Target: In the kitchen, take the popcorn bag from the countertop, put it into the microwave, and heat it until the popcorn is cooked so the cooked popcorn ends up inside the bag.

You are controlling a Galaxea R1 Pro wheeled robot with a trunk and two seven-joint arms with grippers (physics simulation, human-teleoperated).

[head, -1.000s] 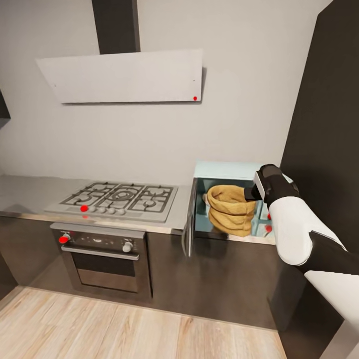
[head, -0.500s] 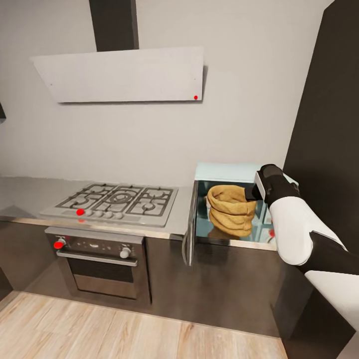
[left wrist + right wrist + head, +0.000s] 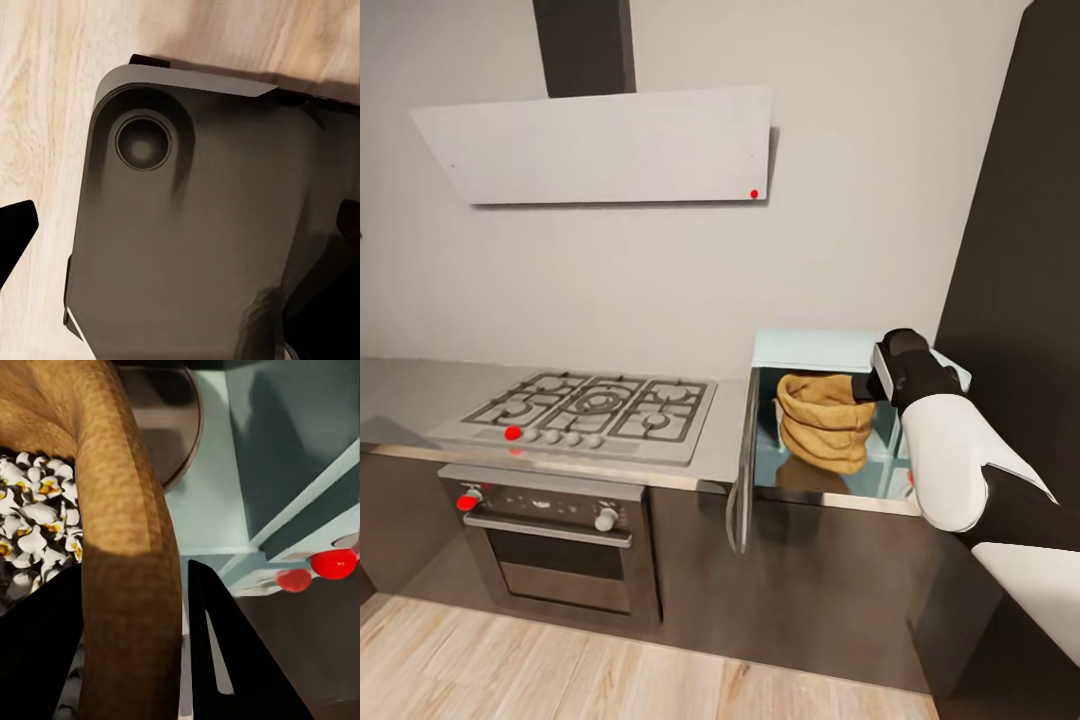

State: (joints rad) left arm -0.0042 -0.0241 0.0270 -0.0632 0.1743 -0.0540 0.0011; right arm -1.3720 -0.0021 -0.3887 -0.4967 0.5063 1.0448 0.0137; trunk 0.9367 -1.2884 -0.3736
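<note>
Right gripper (image 3: 131,645): its two dark fingers pinch the rolled rim of the popcorn bag (image 3: 822,420), one finger inside the bag and one outside
Left gripper: it hangs over the robot's dark base (image 3: 187,240) above the wood floor (image 3: 45,97); I cannot tell if it is open or closed
Popcorn bag: it is upright inside the microwave (image 3: 830,350), and the right wrist view shows white puffed popcorn (image 3: 34,521) inside it
Microwave: pale blue box on the countertop (image 3: 420,385), right beside the gas hob (image 3: 595,405); its door (image 3: 741,470) hangs wide open to the left
Step now: it looks like the bag is being carried deeper into the microwave
How to do it well: keep the bag standing straight so no popcorn spills, put it in the middle of the plate, then let go gently and pull the hand straight out
Watch out: the rim is soft, so a fast pull could tip the bag or drag it toward the door
</note>
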